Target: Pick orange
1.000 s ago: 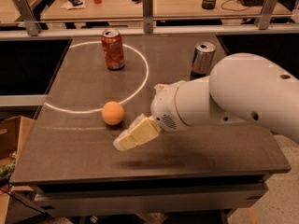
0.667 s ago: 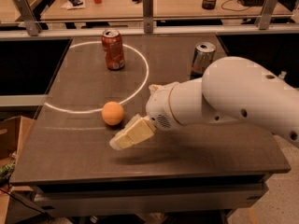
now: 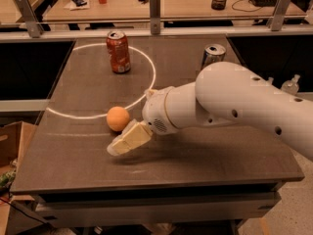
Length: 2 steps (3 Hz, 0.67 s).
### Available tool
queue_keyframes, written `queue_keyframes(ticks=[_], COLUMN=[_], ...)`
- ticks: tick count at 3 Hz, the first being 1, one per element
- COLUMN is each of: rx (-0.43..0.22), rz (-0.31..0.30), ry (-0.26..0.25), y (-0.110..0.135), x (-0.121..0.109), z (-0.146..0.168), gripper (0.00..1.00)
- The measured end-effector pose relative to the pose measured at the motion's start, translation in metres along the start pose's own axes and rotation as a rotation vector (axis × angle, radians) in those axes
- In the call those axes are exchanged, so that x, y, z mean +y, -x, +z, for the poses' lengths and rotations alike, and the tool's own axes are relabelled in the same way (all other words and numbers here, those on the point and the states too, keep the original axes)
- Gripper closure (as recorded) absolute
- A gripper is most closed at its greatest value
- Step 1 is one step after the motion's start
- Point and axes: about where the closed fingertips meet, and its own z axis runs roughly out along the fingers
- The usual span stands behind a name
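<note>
claw point(image 3: 121, 145) low over table point(image 3: 220, 155) | just beside orange point(image 3: 118, 118) | red can point(image 3: 119, 52) well apart behind

Dark grey table point(image 3: 205, 158) with white painted circle point(image 3: 73, 115), wooden desk point(image 3: 195, 4) behind, cardboard box point(image 3: 12, 146) at left, speckled floor point(image 3: 298, 214).

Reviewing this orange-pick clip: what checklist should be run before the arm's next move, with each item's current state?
1. Orange visible, resting free on the table: ok.
2. Claw close to the orange, low, just to its near right side: ok.
3. Claw placed around the orange: not ok, it sits beside it.
4. Claw touching the orange: cannot tell.
5. Red soda can and silver can upright and well behind the orange, out of the approach: ok.
</note>
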Motion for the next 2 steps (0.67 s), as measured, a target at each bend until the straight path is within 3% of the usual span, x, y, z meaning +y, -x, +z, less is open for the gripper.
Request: queue_keyframes(ticks=[2], rx=[-0.019], rz=[-0.043], ry=[0.026], y=[0.013], x=[-0.008], z=[0.025], gripper=[0.00])
